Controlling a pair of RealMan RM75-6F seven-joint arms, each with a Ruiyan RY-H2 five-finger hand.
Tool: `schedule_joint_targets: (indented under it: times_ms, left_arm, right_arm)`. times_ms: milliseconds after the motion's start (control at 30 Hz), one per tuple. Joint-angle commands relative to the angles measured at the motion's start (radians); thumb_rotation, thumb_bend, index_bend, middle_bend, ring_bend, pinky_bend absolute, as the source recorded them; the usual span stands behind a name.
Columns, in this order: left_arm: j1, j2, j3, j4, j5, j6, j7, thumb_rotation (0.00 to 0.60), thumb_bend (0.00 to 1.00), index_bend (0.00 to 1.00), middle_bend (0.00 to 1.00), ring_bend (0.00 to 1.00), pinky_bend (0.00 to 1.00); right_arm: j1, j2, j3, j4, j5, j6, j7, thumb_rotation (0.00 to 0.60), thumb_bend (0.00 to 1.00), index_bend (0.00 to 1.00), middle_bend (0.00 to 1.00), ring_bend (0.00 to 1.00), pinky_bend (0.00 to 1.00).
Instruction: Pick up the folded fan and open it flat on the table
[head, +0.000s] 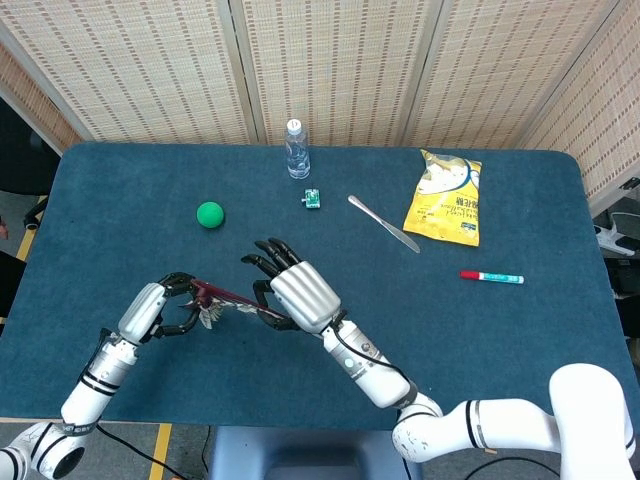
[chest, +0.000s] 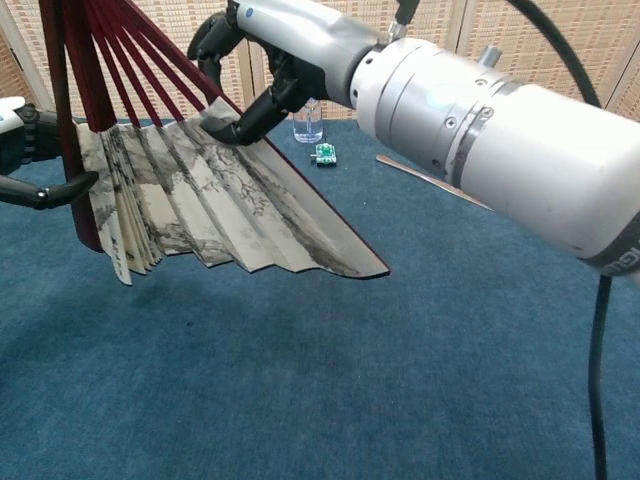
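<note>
The fan (chest: 200, 200), dark red ribs with a painted paper leaf, hangs partly spread above the blue table (chest: 330, 380). In the head view the fan (head: 225, 298) shows edge-on as a thin red strip between both hands. My left hand (head: 150, 310) grips one outer rib at the left end; in the chest view that left hand (chest: 25, 160) sits at the frame's left edge. My right hand (head: 295, 290) pinches the other outer rib, and in the chest view the right hand (chest: 255, 60) holds the leaf's upper right edge.
A green ball (head: 209, 214) lies behind the hands. Further back stand a water bottle (head: 297, 150) and a small green item (head: 313, 199). A knife (head: 383, 223), a yellow snack bag (head: 445, 197) and a red marker (head: 491, 277) lie to the right.
</note>
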Motion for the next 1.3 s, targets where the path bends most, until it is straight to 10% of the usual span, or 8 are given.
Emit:
schedule_joint_targets:
  times_ms: [33, 1300]
  left_arm:
    - [0.010, -0.006, -0.014, 0.029, -0.012, 0.019, 0.042, 0.600, 0.63, 0.62, 0.70, 0.37, 0.25]
    - [0.012, -0.129, -0.196, 0.336, -0.151, 0.135, 0.227, 0.600, 0.58, 0.54, 0.61, 0.37, 0.25]
  right_arm:
    - [-0.010, 0.026, -0.008, -0.008, 0.002, 0.003, -0.002, 0.600, 0.52, 0.82, 0.15, 0.00, 0.00]
    - [-0.035, 0.141, -0.075, -0.005, -0.221, 0.116, -0.052, 0.600, 0.52, 0.82, 0.15, 0.00, 0.00]
